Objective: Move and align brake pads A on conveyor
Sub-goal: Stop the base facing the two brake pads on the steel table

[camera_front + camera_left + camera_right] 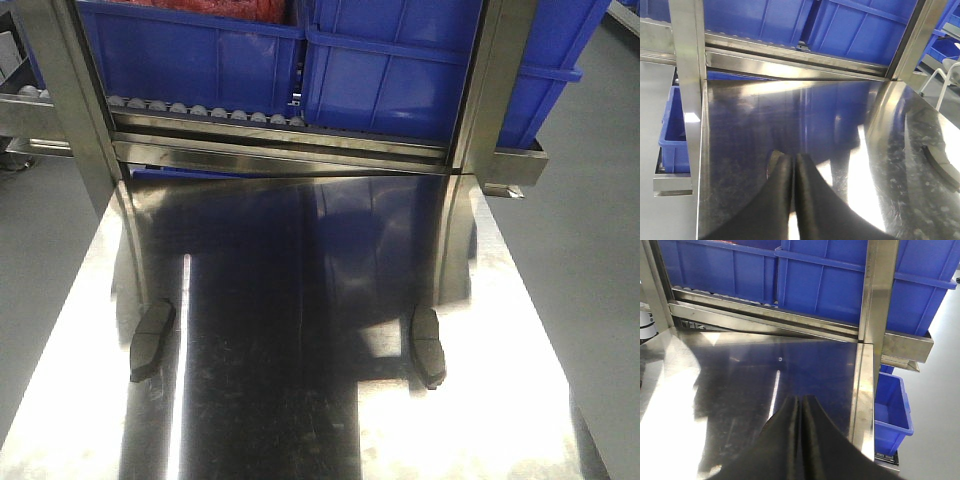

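Two dark grey oblong brake pads lie on a shiny steel table (300, 420): one near the left edge (150, 340) and one towards the right (428, 345), each with a cross groove. A grey curved shape (940, 160) at the right edge of the left wrist view may be a pad. The conveyor is in view. My left gripper (792, 157) is shut and empty above the table. My right gripper (801, 399) is shut and empty too. Neither gripper shows in the front view.
Large blue bins (400, 60) sit on a roller rack at the table's back, between steel posts (70, 100) (490, 90). Smaller blue bins hang beside the table on the left (675, 130) and right (892, 410). A white tubular frame (945, 80) stands far right.
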You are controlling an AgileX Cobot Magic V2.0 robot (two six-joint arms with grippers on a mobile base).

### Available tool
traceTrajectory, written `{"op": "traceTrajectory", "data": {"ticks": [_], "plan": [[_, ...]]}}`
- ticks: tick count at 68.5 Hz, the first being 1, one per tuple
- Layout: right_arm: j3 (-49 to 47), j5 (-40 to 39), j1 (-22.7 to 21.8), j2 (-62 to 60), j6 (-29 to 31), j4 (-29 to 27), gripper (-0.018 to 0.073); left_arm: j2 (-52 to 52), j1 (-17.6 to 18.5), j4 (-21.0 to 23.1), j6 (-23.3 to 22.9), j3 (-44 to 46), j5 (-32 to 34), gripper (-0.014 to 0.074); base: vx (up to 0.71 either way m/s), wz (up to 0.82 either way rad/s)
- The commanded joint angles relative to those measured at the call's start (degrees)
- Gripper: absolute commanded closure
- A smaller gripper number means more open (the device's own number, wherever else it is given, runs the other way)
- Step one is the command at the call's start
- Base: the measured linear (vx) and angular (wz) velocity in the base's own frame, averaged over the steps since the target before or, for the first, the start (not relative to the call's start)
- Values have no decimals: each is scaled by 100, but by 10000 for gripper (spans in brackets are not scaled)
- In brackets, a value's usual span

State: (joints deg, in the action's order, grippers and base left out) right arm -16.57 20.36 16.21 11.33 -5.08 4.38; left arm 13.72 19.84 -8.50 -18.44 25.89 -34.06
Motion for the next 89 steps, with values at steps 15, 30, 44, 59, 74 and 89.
{"op": "traceTrajectory", "data": {"ticks": [15,30,44,59,74,89], "plan": [[-154,-421,-26,45,50,46,562,68,23,-28,-8,145,371,603,0,0],[-154,-421,-26,45,50,46,562,68,23,-28,-8,145,371,603,0,0],[-154,-421,-26,45,50,46,562,68,23,-28,-8,145,371,603,0,0],[-154,-421,-26,45,50,46,562,68,24,-28,-8,145,374,603,0,0],[-154,-421,-26,45,50,46,562,68,24,-28,-8,145,549,591,0,0],[-154,-421,-26,45,50,46,562,68,24,-28,-8,140,562,276,0,0]]}}
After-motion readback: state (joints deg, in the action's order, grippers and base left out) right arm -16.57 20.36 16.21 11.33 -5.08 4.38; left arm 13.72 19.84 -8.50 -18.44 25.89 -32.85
